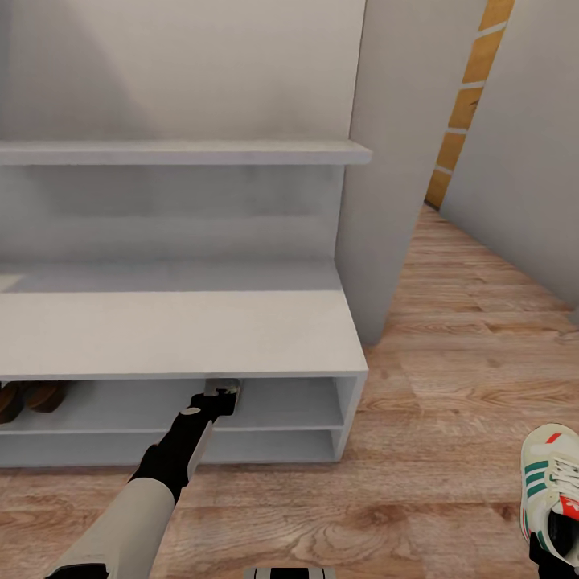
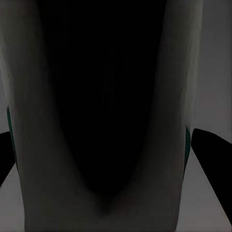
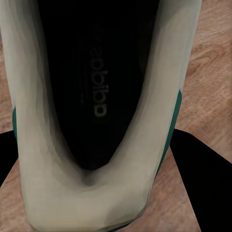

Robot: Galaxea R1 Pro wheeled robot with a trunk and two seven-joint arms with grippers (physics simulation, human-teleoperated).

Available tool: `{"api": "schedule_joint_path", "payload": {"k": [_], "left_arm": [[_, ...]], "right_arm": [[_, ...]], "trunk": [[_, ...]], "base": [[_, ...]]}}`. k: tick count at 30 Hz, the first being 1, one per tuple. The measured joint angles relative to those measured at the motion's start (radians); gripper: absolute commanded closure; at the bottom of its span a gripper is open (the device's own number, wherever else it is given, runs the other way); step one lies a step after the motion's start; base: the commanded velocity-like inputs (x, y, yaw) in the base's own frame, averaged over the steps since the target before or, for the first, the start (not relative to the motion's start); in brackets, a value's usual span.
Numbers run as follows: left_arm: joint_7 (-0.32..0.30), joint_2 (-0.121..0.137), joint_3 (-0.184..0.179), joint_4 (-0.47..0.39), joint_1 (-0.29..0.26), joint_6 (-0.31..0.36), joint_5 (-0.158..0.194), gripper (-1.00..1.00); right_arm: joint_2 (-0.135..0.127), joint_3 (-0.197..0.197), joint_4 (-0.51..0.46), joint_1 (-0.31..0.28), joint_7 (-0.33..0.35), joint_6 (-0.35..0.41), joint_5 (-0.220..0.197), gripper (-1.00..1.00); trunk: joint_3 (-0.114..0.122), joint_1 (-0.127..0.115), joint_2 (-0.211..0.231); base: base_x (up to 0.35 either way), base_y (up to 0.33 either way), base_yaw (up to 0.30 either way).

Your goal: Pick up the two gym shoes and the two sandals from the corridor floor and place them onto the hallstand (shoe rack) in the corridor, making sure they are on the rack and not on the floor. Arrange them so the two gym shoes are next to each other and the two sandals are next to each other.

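- The left arm reaches into the upper shelf slot of the hallstand (image 1: 177,330), its left end effector (image 1: 223,394) just under the front edge of the bench top, right of the slot's middle.
- In the left wrist view a gym shoe (image 2: 29,145) sits between the fingers, heel opening toward the camera, in dim light with a grey surface below; the left end effector appears clamped on it, and I judge the shoe to be inside or at the mouth of that slot.
- The second gym shoe (image 1: 551,490) shows near the head view's lower right, above the corridor floor (image 1: 450,386). In the right wrist view its heel collar (image 3: 87,203) lies between the dark fingers (image 3: 205,169) over the wood planks, so the right end effector looks closed on it.
- The sandals (image 1: 32,398) lie at the left end of the same upper slot, side by side.
- Step in hand: setting the first gym shoe on the shelf; sandals seem done.
- Next: free the left shoe flat on the shelf and draw the arm straight out under the bench top's front edge. Then bring the right shoe in close beside the first, clear of the slot's right wall.
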Motion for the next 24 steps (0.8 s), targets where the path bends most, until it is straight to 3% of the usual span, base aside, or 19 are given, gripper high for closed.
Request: {"api": "schedule_joint_path", "payload": {"k": [24], "left_arm": [[0.0,0.0,0.0,0.0,0.0,0.0,-0.003,1.0]], "right_arm": [[0.0,0.0,0.0,0.0,0.0,0.0,0.0,1.0]], "trunk": [[0.0,0.0,0.0]], "base": [[0.027,0.0,0.0]]}}
